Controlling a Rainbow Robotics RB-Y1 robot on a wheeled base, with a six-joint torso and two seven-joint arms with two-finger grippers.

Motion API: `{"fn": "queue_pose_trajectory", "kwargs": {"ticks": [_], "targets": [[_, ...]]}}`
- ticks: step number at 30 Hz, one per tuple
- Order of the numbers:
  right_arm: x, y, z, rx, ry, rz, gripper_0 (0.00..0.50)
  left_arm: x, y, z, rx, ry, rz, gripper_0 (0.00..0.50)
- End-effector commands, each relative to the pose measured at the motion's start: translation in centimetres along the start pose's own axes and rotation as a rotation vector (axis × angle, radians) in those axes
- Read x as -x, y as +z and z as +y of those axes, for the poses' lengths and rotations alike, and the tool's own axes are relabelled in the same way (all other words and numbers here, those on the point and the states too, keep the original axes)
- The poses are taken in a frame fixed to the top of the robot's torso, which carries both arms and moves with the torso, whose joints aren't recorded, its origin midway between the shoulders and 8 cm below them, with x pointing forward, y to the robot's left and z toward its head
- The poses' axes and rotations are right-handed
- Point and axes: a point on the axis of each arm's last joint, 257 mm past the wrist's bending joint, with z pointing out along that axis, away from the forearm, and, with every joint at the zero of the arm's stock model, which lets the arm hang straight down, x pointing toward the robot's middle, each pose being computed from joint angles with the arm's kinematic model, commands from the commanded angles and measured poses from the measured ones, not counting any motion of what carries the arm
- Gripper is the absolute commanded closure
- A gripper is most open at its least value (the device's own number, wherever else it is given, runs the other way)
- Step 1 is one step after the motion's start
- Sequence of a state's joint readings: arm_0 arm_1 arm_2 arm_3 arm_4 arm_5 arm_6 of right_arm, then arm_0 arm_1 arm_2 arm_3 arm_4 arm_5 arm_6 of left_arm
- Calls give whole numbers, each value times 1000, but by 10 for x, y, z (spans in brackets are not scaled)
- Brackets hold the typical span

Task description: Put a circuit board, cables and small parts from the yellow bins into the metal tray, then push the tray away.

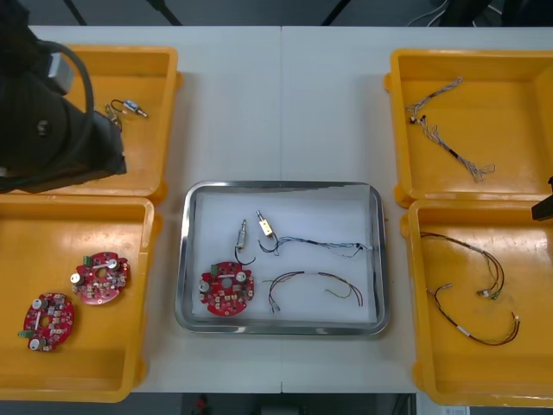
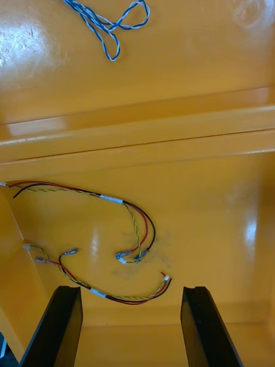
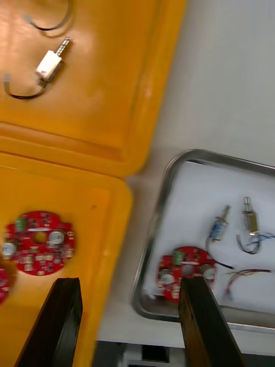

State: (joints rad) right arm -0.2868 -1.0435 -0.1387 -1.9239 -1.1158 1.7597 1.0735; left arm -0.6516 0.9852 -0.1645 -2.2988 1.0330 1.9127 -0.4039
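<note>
The shiny rectangular metal tray (image 1: 282,184) looks loaded, round red circuit board (image 1: 227,288) included, ready for pushing; left gripper (image 3: 129,321) and right gripper (image 2: 132,324) hover either side of it, fingers apart.

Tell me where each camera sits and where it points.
Front view: above the arms, looking steeply down at the table; the left arm shows over the far left bin.
Right wrist view: on the right wrist, looking into the near right bin; right hand open.
Left wrist view: on the left wrist, looking across the near left bin and metal tray; left hand open.
Shared: front and left wrist both show the tray's circuit board.
</note>
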Motion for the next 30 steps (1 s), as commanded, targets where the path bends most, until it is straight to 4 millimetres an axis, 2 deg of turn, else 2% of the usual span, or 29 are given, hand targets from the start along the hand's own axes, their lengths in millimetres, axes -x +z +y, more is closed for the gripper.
{"fn": "queue_pose_trajectory", "kwargs": {"ticks": [1,6,11,12,17,20,27,29,30], "targets": [[12,-17,-18,-43,6,-42,0,12,-8,50,57,85,-36,2],[12,-17,-18,-43,6,-42,0,16,-1,92,101,98,-13,0],[12,-17,-18,-43,6,-42,0,17,13,114,102,94,11,0],[0,-4,-11,-25,0,-6,0,16,16,119,106,98,19,0],[3,-5,0,-24,-38,-4,0,10,33,134,97,92,55,0],[6,-7,12,-22,-88,5,0,8,40,142,81,78,59,0],[-1,-2,65,-20,-310,18,0,-5,48,164,128,107,99,0],[-2,-1,74,-19,-348,19,0,-7,50,166,133,117,105,0],[-5,1,88,-18,-409,23,0,-11,54,167,135,123,115,0]]}}
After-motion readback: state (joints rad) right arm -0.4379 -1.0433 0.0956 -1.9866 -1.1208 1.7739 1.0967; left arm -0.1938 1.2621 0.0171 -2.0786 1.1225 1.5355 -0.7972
